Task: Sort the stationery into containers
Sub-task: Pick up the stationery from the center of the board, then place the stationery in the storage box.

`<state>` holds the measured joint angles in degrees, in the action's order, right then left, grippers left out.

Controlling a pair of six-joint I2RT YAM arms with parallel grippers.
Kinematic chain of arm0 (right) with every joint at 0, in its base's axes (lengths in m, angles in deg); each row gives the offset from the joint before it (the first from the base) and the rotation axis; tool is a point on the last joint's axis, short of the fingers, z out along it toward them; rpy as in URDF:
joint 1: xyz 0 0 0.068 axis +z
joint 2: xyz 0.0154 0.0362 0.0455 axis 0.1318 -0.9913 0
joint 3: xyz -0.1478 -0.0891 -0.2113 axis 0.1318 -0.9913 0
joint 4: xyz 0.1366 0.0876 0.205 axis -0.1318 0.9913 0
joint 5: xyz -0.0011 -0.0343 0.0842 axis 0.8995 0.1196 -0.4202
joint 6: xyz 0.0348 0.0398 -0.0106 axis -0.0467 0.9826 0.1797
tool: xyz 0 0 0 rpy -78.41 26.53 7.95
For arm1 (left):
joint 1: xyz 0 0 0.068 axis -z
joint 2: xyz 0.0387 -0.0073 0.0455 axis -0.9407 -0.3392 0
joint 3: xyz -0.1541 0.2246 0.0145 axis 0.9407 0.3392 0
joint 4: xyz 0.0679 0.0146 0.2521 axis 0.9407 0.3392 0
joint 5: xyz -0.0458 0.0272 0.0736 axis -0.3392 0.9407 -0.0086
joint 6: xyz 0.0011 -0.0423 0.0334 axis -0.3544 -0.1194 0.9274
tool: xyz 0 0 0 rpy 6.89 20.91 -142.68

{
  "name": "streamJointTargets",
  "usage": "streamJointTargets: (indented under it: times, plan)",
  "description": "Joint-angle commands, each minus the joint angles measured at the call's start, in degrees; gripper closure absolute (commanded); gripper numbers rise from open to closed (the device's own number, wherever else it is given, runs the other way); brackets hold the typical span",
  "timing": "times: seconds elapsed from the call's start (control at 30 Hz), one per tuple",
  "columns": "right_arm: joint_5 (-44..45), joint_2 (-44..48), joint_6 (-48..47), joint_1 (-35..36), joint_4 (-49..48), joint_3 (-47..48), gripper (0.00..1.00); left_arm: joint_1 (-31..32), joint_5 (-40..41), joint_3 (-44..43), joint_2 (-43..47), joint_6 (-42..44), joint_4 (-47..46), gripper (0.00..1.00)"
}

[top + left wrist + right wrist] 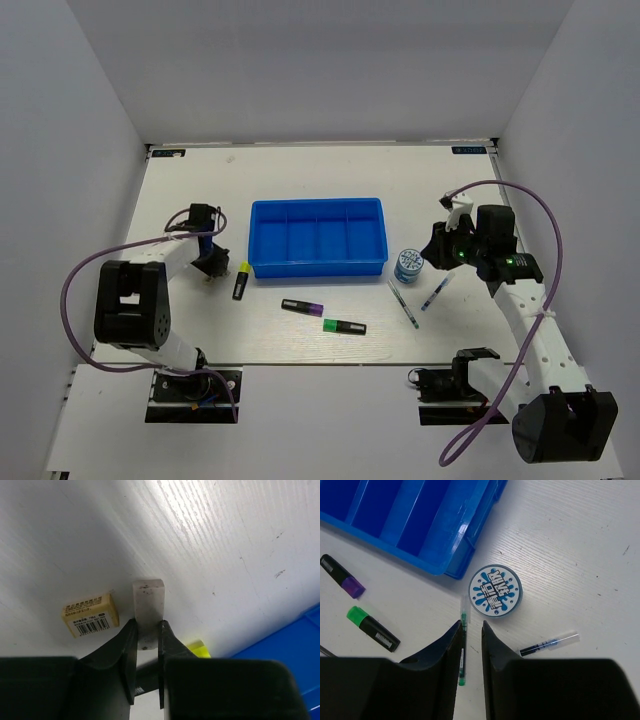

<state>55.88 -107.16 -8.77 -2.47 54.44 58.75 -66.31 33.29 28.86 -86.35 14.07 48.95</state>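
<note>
Left side: the left gripper [147, 630] had its jaws clamped on the eraser [148, 597], probably to haul it to the empty tray [318, 268] at centre. Only its wrist cam showed that grip, plus a labelled block [90, 615] alongside. Over on the right, the right gripper [470, 630] had its jaws narrowly apart over a pen [464, 612], with the roll [495, 590] just beside.

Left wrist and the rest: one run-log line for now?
left jaws: shut on grey-white block | right jaws: open, holding nothing | blue tray: no stationery inside | roll, green-tipped pen: on table beside tray
</note>
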Motion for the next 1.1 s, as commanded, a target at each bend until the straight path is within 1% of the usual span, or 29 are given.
streamJointTargets:
  times: [0.0,0.03,0.07,0.13,0.17,0.2,0.3,0.33,0.4,0.47,0.5,0.53,0.6,0.63,0.67,0.8,0.87,0.9,0.93,0.97,1.0,1.03,1.07]
  plan:
    - [0.46,-0.16,-0.69,-0.27,-0.80,0.85,0.74,-1.13,-0.08,0.07,-0.25,3.03,-0.94,0.88]
    - [0.38,-0.25,-0.77,-0.36,-0.88,0.85,0.73,-0.87,-0.26,-0.55,0.37,5.12,-0.68,0.91]
    - [0.46,-0.34,-0.77,-0.10,-0.89,0.94,0.64,-0.70,-0.87,-2.55,2.98,7.23,-0.24,0.91]
    - [0.20,-0.34,-0.77,-0.09,-0.88,0.85,0.53,0.79,-0.18,-5.19,4.93,10.93,0.55,0.93]
    - [0.29,-0.60,-0.95,-0.18,-0.89,0.94,0.53,1.15,1.40,-7.04,7.20,11.99,1.43,0.93]
    - [0.20,-0.52,-0.95,-0.09,-0.80,0.94,0.53,2.37,3.59,-7.84,9.23,15.13,1.52,0.93]
    - [0.11,-0.60,-0.95,-0.27,-0.97,0.94,0.59,5.80,7.03,-10.13,12.84,18.92,0.74,0.93]
    - [0.20,-0.69,-0.95,-0.10,-0.89,0.85,0.61,6.25,6.08,-10.22,13.37,19.55,-2.23,0.93]
    - [0.20,-0.69,-0.86,-0.27,-0.97,0.67,0.64,7.13,0.56,-10.13,12.25,20.96,-4.18,0.93]
    - [0.28,-0.69,-0.86,-0.27,-1.32,0.50,0.66,7.65,-9.69,-10.74,10.32,22.62,-7.52,0.93]
    - [0.29,-0.78,-0.95,-0.27,-1.24,0.50,0.66,8.00,-9.75,-11.10,9.09,22.63,-9.27,0.92]
    - [0.37,-0.78,-1.04,-0.53,-1.15,0.50,0.66,9.14,-10.79,-11.53,8.46,23.42,-9.03,0.92]
    - [0.72,-0.87,-0.95,-0.45,-1.24,0.41,0.66,10.81,-11.24,-13.28,6.89,24.56,-8.76,0.85]
    - [0.81,-0.87,-1.04,-0.45,-1.24,0.50,0.66,11.17,-13.94,-13.91,5.31,25.44,-8.50,0.82]
    - [0.90,-0.78,-0.95,-0.36,-1.24,0.58,0.66,11.61,-14.84,-14.43,3.90,25.88,-7.89,0.81]
    - [1.16,-0.95,-1.30,-0.27,-1.15,0.50,0.66,14.06,-15.73,-16.64,1.87,27.47,-8.05,0.81]
    - [1.25,-0.87,-1.30,-0.27,-1.24,0.59,0.66,14.68,-15.29,-17.42,1.08,27.73,-8.23,0.79]
    - [1.43,-0.87,-1.30,-0.27,-1.24,0.59,0.66,14.86,-15.29,-17.51,0.99,27.82,-7.88,0.76]
    - [1.43,-0.96,-1.47,-0.27,-1.24,0.50,0.63,14.95,-14.77,-18.12,0.64,28.08,-7.18,0.72]
    - [1.52,-0.96,-1.48,-0.18,-1.24,0.67,0.62,15.04,-14.41,-18.22,0.46,28.61,-6.83,0.65]
    - [1.60,-1.04,-1.39,-0.09,-1.15,0.67,0.60,15.04,-14.06,-18.31,0.29,28.70,-6.65,0.54]
    - [1.60,-0.87,-1.48,-0.27,-1.32,0.67,0.57,15.21,-13.71,-18.05,0.46,28.96,-6.13,0.40]
    - [1.52,-1.04,-1.56,-0.27,-1.06,0.67,0.52,15.21,-13.36,-17.70,0.81,29.31,-6.04,0.32]
